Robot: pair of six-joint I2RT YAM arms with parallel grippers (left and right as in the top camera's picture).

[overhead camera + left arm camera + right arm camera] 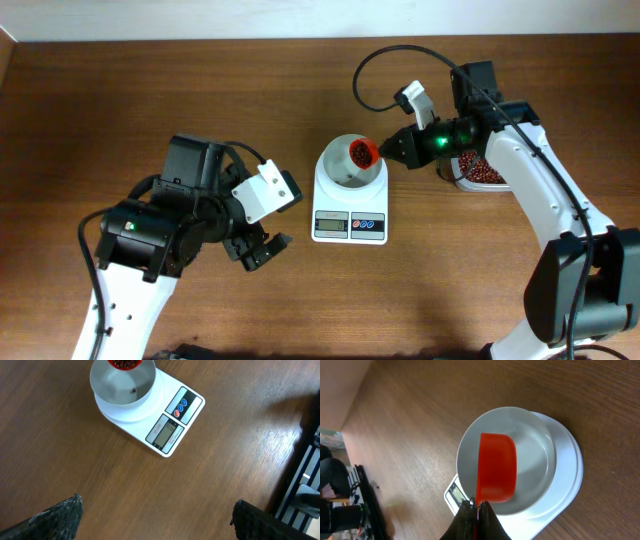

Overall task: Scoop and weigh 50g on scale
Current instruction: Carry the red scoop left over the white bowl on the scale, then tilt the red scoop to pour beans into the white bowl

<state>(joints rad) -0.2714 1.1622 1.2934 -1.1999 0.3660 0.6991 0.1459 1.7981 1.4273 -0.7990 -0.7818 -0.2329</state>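
Two arms share the brown wooden table (200,90), and only the right one is at work. The left gripper (262,250) hangs well apart from the scale, its fingers (55,517) spread wide around nothing. The scale (350,226) sits mid-table with a white bowl (338,172) on top. The right gripper (398,148) has its fingers pressed together on the thin handle of a red scoop (362,153), held over the side of the bowl nearest that arm.

To my eye the pour is the step in hand. It wants a slow roll of the wrist, with the scoop's mouth kept inside the rim and a few grains going in at a time while the readout climbs. Dumping the lot risks overshooting.

The beans (124,364) are small and dark red-brown, heaped in the scoop. More lie in the tub (460,181) beneath the right arm. One bean (133,390) lies alone in the bowl.
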